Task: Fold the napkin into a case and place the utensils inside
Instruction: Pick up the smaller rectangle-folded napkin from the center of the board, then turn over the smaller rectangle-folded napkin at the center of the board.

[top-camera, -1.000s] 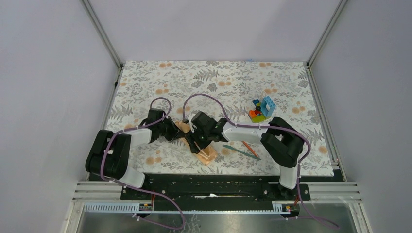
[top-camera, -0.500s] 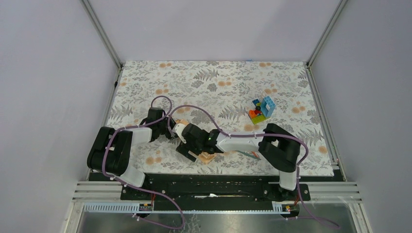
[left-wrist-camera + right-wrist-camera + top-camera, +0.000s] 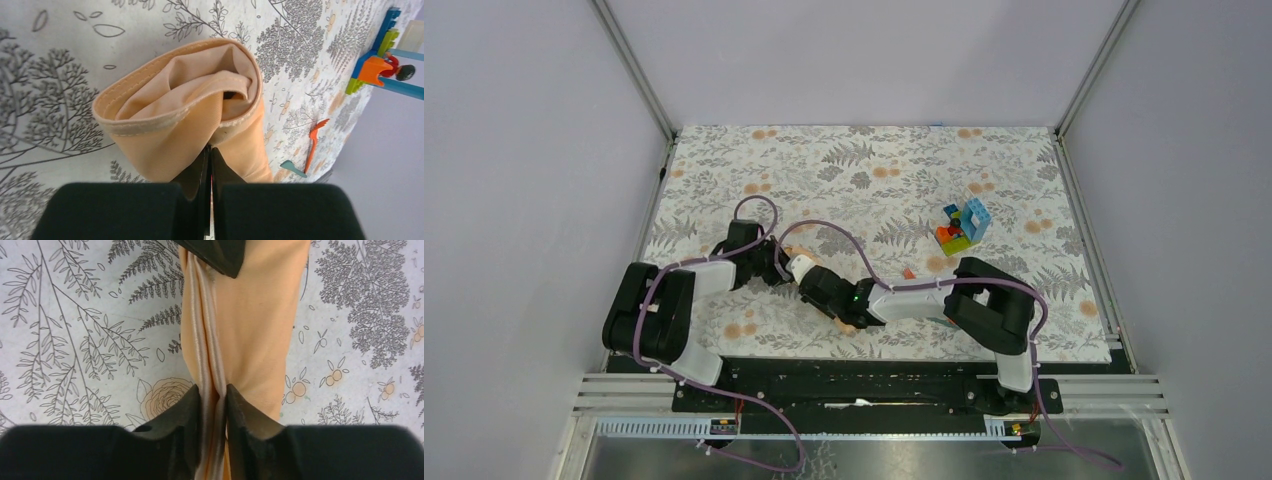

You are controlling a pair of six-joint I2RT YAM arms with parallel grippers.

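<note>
The peach-orange napkin lies on the floral mat as a narrow folded strip, its far end gaping like a pocket. My left gripper is shut on its near part. At the strip's other end, my right gripper is shut on the stacked folded edges of the napkin. From above, both grippers meet at mid-table, left gripper and right gripper, and hide most of the napkin. The utensils, an orange one and a teal one, lie on the mat beyond the napkin.
A cluster of multicoloured toy blocks stands on the floral mat at the right back. Purple cables loop above both wrists. Grey walls close in the mat on three sides.
My right gripper has turned almost in place. Its jaws opened wide and then closed on the napkin's folded edges. The left gripper kept its hold.
</note>
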